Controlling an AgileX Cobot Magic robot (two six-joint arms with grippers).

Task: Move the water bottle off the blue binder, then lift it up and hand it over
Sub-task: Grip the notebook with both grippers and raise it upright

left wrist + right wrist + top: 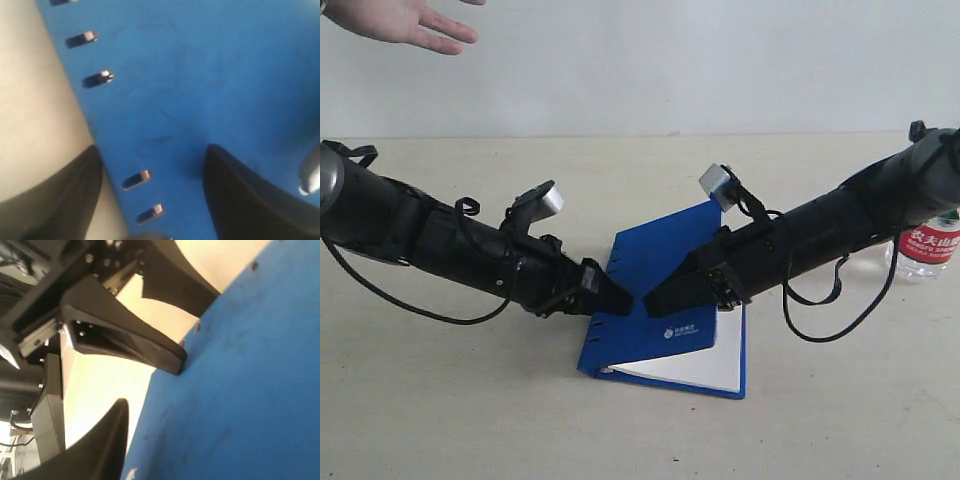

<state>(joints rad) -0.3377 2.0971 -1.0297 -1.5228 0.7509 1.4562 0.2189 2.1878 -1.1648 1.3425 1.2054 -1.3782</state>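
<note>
The blue binder (pixel 660 250) lies mid-table with its cover's right side lifted up and white pages showing at its near corner. My left gripper (pixel 616 298) is open at the slotted spine edge. In the left wrist view the left gripper (pixel 152 150) has one finger over the table and the other on the blue cover (pixel 200 75). My right gripper (pixel 656 300) meets it from the right, partly closed. One of its fingers (pixel 112 440) shows beside the binder (pixel 250 390); the other is hidden. The water bottle (pixel 928 245) stands on the table behind my right arm, off the binder.
A person's open hand (pixel 405 22) reaches in at the top left, palm up. The left gripper's fingers (pixel 165 357) appear in the right wrist view, touching the binder's edge. A pale wall runs behind the table.
</note>
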